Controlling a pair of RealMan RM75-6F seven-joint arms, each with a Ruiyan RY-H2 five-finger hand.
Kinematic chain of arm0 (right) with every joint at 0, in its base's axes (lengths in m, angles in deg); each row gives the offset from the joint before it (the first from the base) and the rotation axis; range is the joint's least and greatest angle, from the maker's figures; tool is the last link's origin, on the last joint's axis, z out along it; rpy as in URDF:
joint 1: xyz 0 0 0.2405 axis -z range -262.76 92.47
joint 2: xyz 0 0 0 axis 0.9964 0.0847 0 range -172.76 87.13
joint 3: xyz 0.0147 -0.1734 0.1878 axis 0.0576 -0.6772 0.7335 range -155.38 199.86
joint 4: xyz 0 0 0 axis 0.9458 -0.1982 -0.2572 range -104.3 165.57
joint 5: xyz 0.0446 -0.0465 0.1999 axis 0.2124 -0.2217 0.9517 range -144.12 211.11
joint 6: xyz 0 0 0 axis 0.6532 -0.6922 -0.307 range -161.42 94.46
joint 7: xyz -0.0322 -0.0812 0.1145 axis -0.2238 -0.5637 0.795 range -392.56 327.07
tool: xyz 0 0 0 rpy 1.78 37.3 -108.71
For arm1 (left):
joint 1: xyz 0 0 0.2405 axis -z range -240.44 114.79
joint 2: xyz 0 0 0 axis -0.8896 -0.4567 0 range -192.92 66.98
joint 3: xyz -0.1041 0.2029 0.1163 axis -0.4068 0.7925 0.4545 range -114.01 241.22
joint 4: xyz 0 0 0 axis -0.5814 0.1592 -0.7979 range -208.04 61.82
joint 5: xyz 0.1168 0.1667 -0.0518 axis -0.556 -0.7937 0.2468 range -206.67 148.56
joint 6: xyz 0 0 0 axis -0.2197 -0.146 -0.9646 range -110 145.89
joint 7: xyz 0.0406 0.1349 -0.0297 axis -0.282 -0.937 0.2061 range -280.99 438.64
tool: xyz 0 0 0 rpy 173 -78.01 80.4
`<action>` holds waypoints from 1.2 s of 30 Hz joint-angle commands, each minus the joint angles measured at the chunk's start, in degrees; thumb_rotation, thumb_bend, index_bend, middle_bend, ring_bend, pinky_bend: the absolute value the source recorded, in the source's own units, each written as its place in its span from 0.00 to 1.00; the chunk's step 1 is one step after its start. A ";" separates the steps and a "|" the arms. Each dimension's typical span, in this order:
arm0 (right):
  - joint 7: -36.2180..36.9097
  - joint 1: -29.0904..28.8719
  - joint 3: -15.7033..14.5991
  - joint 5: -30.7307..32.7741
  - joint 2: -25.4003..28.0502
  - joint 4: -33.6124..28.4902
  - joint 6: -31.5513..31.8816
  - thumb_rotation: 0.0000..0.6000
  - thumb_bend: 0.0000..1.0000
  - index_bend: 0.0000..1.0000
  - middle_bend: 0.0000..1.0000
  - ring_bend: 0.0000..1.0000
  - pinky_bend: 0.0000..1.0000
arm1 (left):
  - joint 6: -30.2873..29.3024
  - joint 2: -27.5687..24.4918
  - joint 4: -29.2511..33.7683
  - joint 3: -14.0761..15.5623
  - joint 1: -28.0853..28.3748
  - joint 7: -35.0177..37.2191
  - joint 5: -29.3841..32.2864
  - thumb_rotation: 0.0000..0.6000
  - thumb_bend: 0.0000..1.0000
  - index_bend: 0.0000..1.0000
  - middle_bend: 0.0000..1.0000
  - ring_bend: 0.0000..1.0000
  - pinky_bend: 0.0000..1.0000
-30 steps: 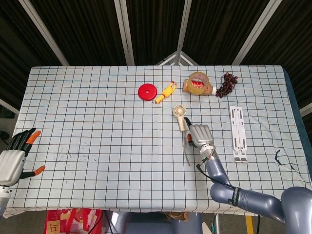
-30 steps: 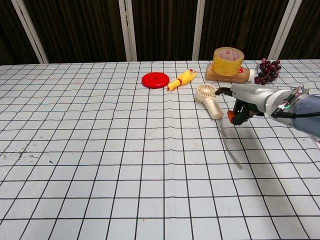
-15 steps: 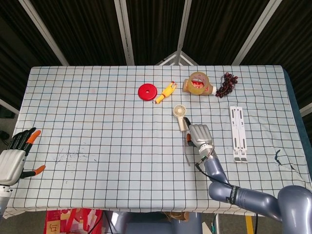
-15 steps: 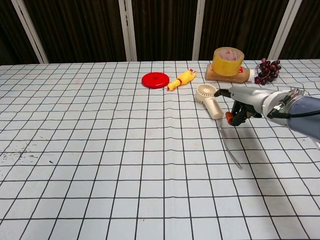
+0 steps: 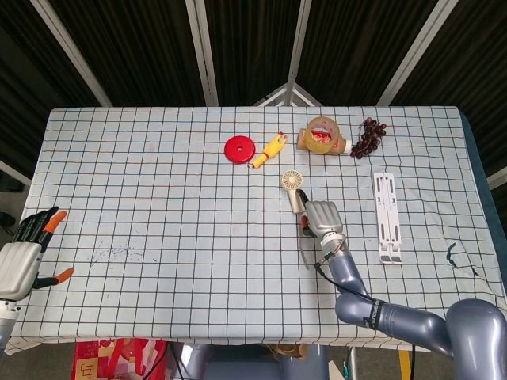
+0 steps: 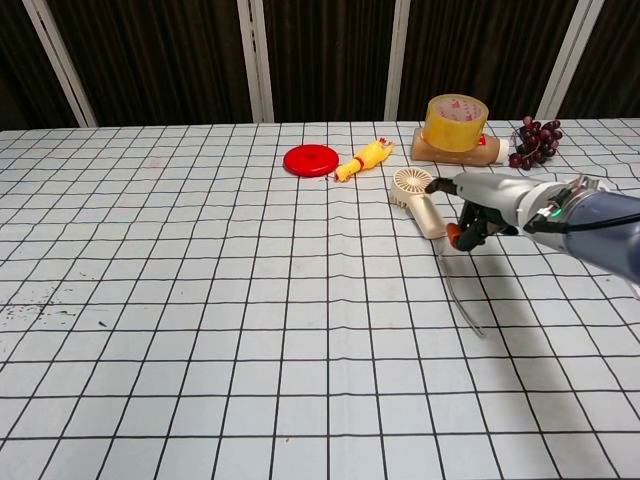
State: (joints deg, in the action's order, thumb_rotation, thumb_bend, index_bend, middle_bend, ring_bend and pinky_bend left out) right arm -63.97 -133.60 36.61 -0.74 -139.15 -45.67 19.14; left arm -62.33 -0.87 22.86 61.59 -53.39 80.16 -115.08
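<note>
While the right hand (image 5: 322,219) hovers low over the checked bench (image 5: 158,182), its fingers (image 6: 452,234) curl downward just beside the handle of the small beige hand fan (image 5: 295,190), and whether they pinch anything cannot be told. The fan's thin grey wrist strap lies on the cloth just below that hand, its upper end hidden under the fingers. Far off at the bench's left edge, the left hand (image 5: 22,257) waits with fingers spread and holding nothing, well apart from the fan.
</note>
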 commanded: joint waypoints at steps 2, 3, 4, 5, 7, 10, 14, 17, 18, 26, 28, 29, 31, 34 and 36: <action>-0.30 -0.16 -0.20 0.46 -0.02 -0.09 0.05 1.00 0.69 0.00 0.85 0.95 0.87 | 0.00 -0.02 0.04 0.00 0.00 0.00 0.03 1.00 0.04 0.00 0.00 0.00 0.00; -0.35 -0.19 -0.24 0.58 -0.05 -0.06 0.03 1.00 0.69 0.00 0.85 0.96 0.87 | 0.02 -0.04 0.07 0.02 0.00 0.01 0.04 1.00 0.03 0.00 0.00 0.00 0.00; -0.36 -0.21 -0.26 0.68 -0.07 -0.01 0.02 1.00 0.69 0.00 0.85 0.96 0.87 | 0.05 -0.05 0.12 0.04 -0.01 0.02 0.06 1.00 0.04 0.00 0.00 0.00 0.00; -0.36 -0.24 -0.31 0.86 -0.17 0.19 -0.02 1.00 0.69 0.00 0.85 0.96 0.87 | 0.12 -0.09 0.23 0.11 -0.03 0.05 0.07 1.00 0.04 0.00 0.00 0.00 0.00; -0.50 -0.34 -0.49 1.17 -0.32 0.48 -0.21 1.00 0.69 0.00 0.85 0.96 0.87 | 0.16 -0.16 0.33 0.18 -0.01 -0.02 -0.02 1.00 0.04 0.00 0.00 0.00 0.00; -0.45 -0.45 -0.55 1.35 -0.57 0.68 -0.30 1.00 0.69 0.00 0.85 0.96 0.87 | 0.14 -0.16 0.37 0.15 0.00 -0.01 0.03 1.00 0.04 0.00 0.00 0.00 0.00; -0.43 -0.63 -0.62 1.44 -0.82 0.89 -0.37 1.00 0.69 0.00 0.85 0.96 0.87 | 0.13 -0.13 0.32 0.08 0.04 0.05 0.11 1.00 0.03 0.00 0.00 0.00 0.00; -0.67 -0.76 -0.76 1.74 -0.96 1.06 -0.39 1.00 0.69 0.00 0.85 0.96 0.87 | 0.16 -0.13 0.33 0.05 0.07 0.08 0.17 1.00 0.03 0.00 0.00 0.00 0.00; -0.86 -0.80 -0.89 1.81 -1.01 1.13 -0.36 1.00 0.69 0.00 0.85 0.95 0.87 | 0.16 -0.13 0.33 0.05 0.07 0.09 0.18 1.00 0.03 0.00 0.00 0.00 0.00; -0.80 -1.09 -0.42 1.12 -1.14 1.02 0.68 1.00 0.69 0.00 0.85 0.96 0.87 | 0.14 -0.11 0.34 -0.01 0.07 0.26 0.32 1.00 0.04 0.00 0.00 0.00 0.00; -0.79 -1.08 -0.37 1.03 -1.01 0.75 0.83 1.00 0.69 0.00 0.85 0.96 0.87 | 0.18 -0.12 0.34 0.00 0.08 0.26 0.33 1.00 0.04 0.00 0.00 0.00 0.00; -0.81 -1.08 -0.35 1.04 -0.97 0.66 0.87 1.00 0.69 0.00 0.85 0.96 0.87 | 0.19 -0.12 0.36 0.01 0.09 0.26 0.33 1.00 0.04 0.00 0.00 0.00 0.00; -0.95 -1.12 -0.33 1.18 -0.87 0.43 0.92 1.00 0.69 0.00 0.85 0.96 0.87 | 0.16 -0.14 0.41 0.00 0.10 0.26 0.29 1.00 0.03 0.00 0.00 0.00 0.00; -1.22 -1.21 -0.44 1.50 -0.97 0.17 0.92 1.00 0.69 0.00 0.85 0.96 0.87 | 0.13 -0.16 0.47 0.01 0.10 0.23 0.25 1.00 0.03 0.00 0.00 0.00 0.00; -1.41 -1.31 -0.46 1.67 -1.08 0.17 0.96 1.00 0.69 0.00 0.85 0.96 0.87 | 0.15 -0.16 0.50 0.06 0.09 0.20 0.23 1.00 0.04 0.00 0.00 0.00 0.00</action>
State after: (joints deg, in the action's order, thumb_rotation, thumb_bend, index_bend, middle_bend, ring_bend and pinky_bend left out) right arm -65.37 -134.90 36.15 0.94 -140.23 -45.50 20.09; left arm -62.18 -1.04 23.36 61.65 -53.31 80.35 -114.84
